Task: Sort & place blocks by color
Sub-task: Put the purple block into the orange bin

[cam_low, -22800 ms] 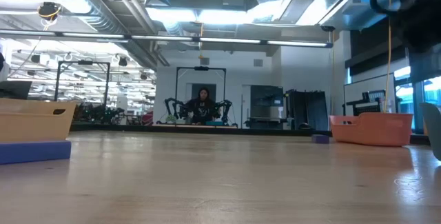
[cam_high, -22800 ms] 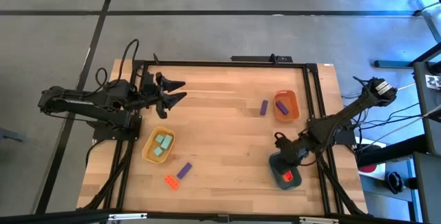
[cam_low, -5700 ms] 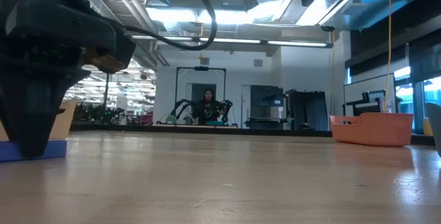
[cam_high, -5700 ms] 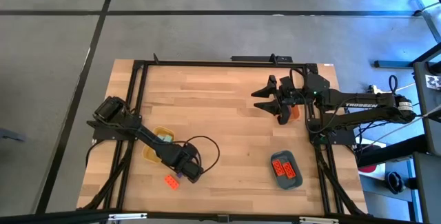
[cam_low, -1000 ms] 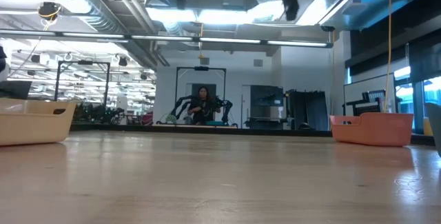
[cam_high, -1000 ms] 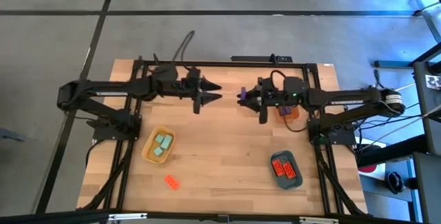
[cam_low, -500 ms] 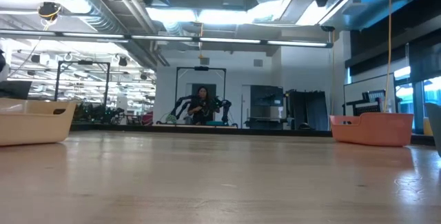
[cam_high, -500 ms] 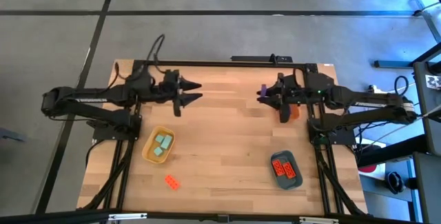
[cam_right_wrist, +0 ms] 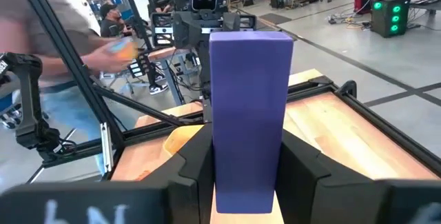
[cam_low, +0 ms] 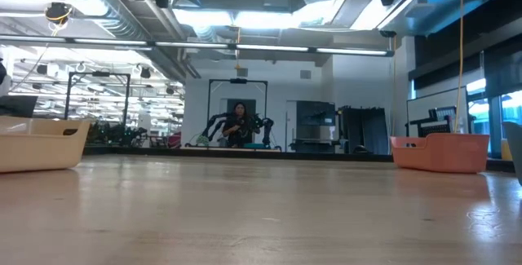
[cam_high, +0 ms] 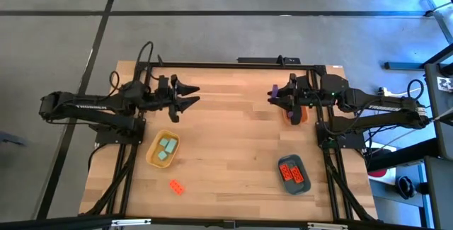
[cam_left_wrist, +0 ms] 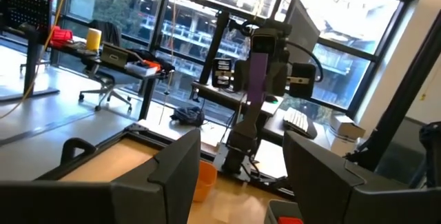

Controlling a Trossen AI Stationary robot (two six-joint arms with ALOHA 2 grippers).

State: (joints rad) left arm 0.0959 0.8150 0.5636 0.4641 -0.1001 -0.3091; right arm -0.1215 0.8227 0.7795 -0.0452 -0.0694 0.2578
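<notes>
My right gripper [cam_high: 277,95] is above the table's far right part, just left of the orange tray [cam_high: 298,113], and is shut on an oblong purple block [cam_right_wrist: 248,107]. The left wrist view also shows that block [cam_left_wrist: 256,79]. My left gripper [cam_high: 192,95] is open and holds nothing, over the far left part. Pale teal blocks [cam_high: 166,149] lie in the yellow tray [cam_high: 151,157]. Red-orange blocks [cam_high: 290,174] lie in the dark teal tray [cam_high: 301,185]. One red-orange block [cam_high: 175,185] lies flat on the table near the near edge. My right gripper pinches the purple block between its two fingers [cam_right_wrist: 302,165], which lie across its two long side faces [cam_right_wrist: 275,182] toward the lower end. The fingers come level, pointing toward the table's left. The block stands upright in the hold, lifted clear of the table.
In the low view the yellow tray [cam_low: 41,143] stands at the left and the orange tray [cam_low: 440,152] at the right. A black frame [cam_high: 233,64] runs round the table. A person [cam_low: 238,125] sits far off behind it, and another person [cam_right_wrist: 62,38] moves close by. Bare wood lies mid-table.
My left gripper, open, has drawn back toward the table's left edge. My right gripper has carried the purple block toward the right edge, up to the orange tray, and has stayed shut on it. The two grippers are now far apart.
</notes>
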